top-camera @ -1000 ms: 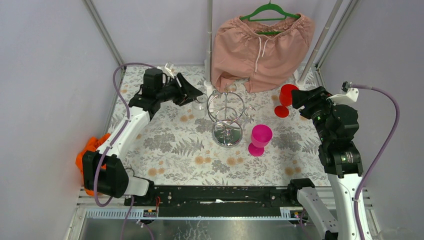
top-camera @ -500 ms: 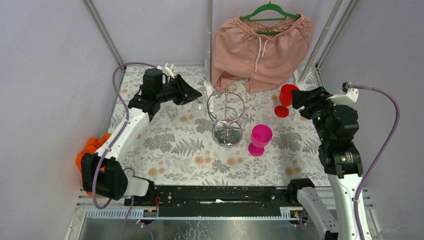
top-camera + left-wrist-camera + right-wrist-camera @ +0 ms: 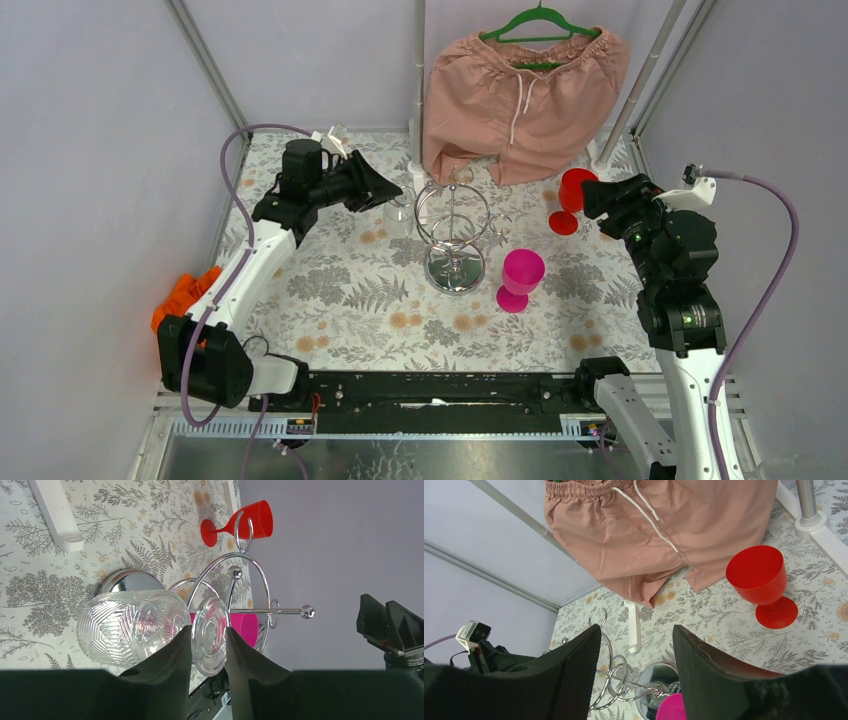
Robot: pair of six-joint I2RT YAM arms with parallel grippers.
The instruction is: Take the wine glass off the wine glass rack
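Left gripper (image 3: 208, 632) shifted, jaws pinching wine glass (image 3: 125, 627)

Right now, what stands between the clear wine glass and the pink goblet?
The wine glass rack, seen in the top external view.

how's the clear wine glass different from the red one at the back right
The clear wine glass is see-through and patterned; the red glass is opaque and plain. The clear wine glass is bowl-down beside the wine glass rack, its foot gripped by the left tool; the red glass stands upright on the table, untouched. Both have a stem and round foot.
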